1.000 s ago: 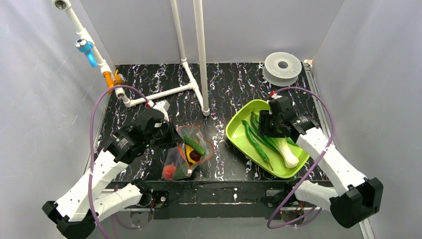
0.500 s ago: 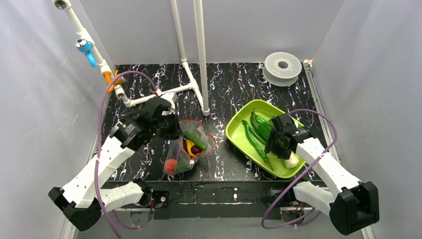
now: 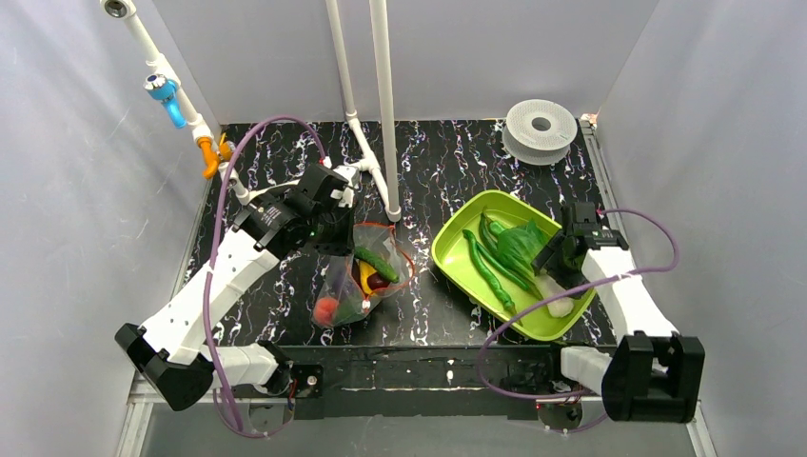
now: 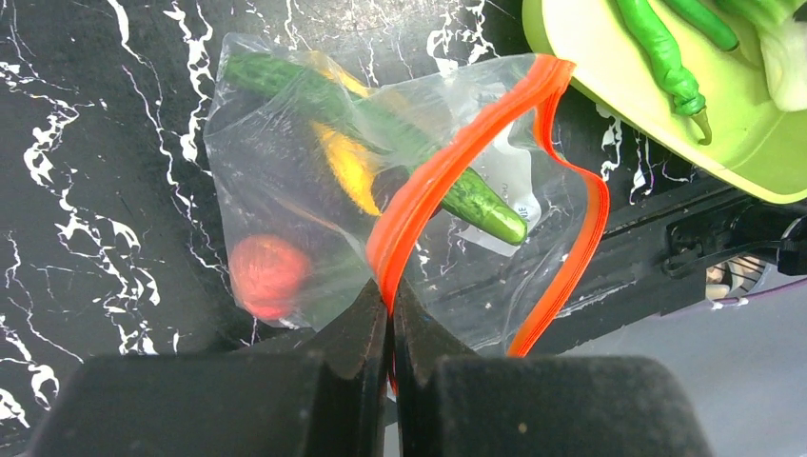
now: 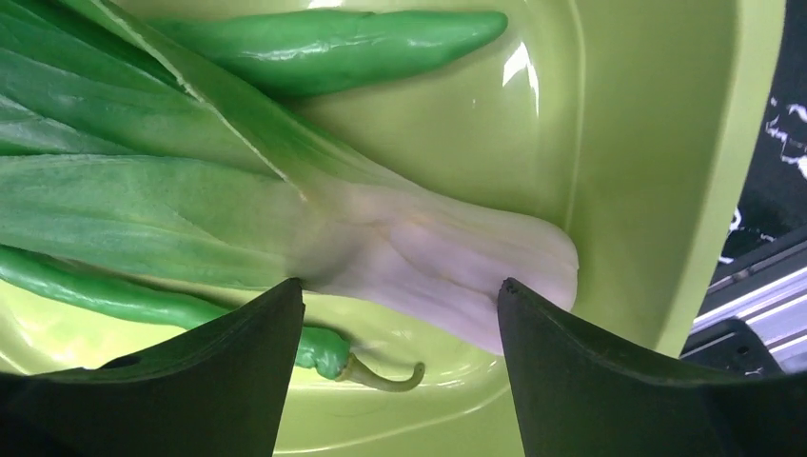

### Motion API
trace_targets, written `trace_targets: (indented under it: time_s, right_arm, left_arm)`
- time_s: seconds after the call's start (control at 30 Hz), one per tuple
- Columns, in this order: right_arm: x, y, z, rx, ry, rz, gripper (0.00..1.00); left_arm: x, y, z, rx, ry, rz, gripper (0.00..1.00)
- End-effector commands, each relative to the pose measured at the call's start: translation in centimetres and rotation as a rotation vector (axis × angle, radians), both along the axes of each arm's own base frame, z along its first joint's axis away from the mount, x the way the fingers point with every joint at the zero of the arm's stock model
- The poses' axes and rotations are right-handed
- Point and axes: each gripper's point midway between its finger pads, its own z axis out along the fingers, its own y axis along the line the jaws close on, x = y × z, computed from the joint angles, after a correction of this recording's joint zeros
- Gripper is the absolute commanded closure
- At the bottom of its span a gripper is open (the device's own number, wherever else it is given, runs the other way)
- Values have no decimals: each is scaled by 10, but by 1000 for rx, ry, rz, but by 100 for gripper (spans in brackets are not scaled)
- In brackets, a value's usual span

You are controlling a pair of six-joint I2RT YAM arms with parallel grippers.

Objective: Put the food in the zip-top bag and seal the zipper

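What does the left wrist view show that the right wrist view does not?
Only the left wrist view: the left fingers shut on the zipper of the zip-top bag, which holds a tomato, a yellow piece and a cucumber. Only the right wrist view: the right fingers open either side of the white stalk of a leafy vegetable. Both: the lime-green tray with a green pepper lying in it.

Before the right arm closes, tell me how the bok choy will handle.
The bok choy has a thick white base, likely firm enough to pinch. Its broad flat leaves may flop or bend. It looks smooth and tapered, so it might slip from the jaws.
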Motion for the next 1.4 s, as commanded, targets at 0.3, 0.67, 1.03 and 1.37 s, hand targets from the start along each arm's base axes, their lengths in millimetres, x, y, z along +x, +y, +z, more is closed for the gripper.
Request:
trace_targets:
  time_s: [0.3, 0.67, 1.03, 1.37]
  right_arm:
    - [73, -23, 28, -76, -59, 157, 9]
    - [77, 6, 58, 56, -126, 305, 10]
    - [101, 128, 111, 165, -345, 838, 23]
    - [110, 152, 52, 198, -146, 884, 59]
  left_arm:
    - [-2, 5, 20, 6, -41, -33, 100]
    - [2, -2, 16, 8, -12, -45, 100]
    - [4, -1, 22, 10, -32, -47, 100]
    - [8, -4, 15, 30, -12, -58, 100]
